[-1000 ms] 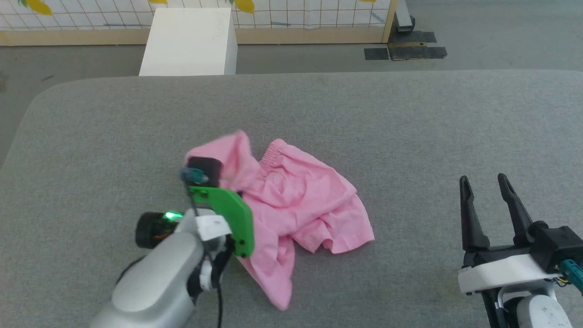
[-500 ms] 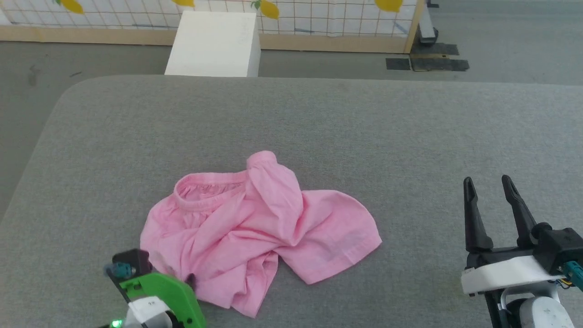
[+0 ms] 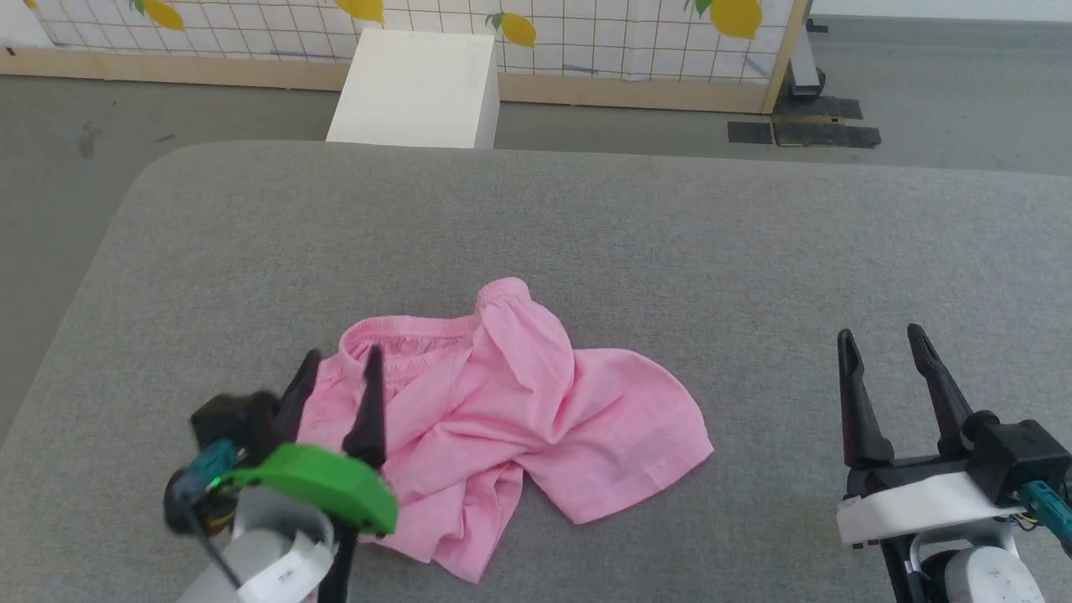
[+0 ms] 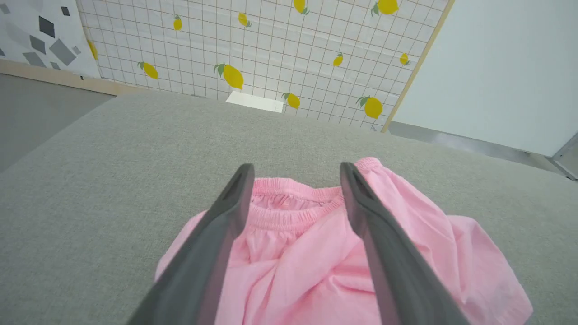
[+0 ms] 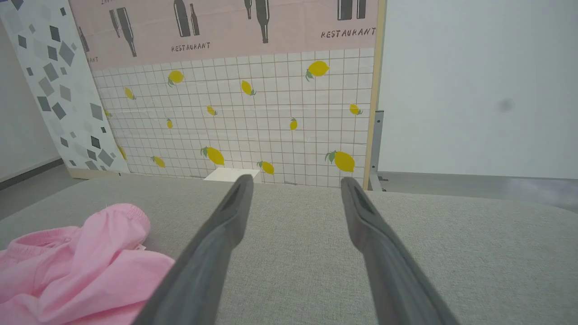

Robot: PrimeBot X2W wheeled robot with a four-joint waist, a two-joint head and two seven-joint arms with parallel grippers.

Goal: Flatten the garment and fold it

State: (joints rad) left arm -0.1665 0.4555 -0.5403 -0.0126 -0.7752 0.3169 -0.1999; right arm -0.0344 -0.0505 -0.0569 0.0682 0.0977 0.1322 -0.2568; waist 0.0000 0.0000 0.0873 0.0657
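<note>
Currently on table: one garment (image 3: 502,419), a light-pink pair of shorts, lying crumpled on the grey cloth-covered table (image 3: 586,226)
Garment position: near half of the table, left of centre in the head view
Garment condition: wrinkled and not flat; the gathered waistband (image 3: 410,331) faces the far side, with one section of it flipped up and over toward the right; one leg lies spread to the right, another fold of cloth points toward the near edge
Left gripper (image 3: 342,356): positioned at the garment's left side, fingers pointing toward the waistband
Left jaws: spread wide, nothing clamped between them; in the left wrist view the two fingers stand to either side of the waistband opening
Left contact: the fingertips do not touch the cloth
Left wrist hardware: green cover (image 3: 310,486) behind the fingers, overlapping the garment's near-left edge in the head view
Right gripper (image 3: 879,333): over bare table at the right, well apart from the garment
Right jaws: spread wide, empty
Background: white box (image 3: 419,88) on the floor just beyond the table's far edge; lemon-print grid panel (image 3: 586,33) behind it
</note>
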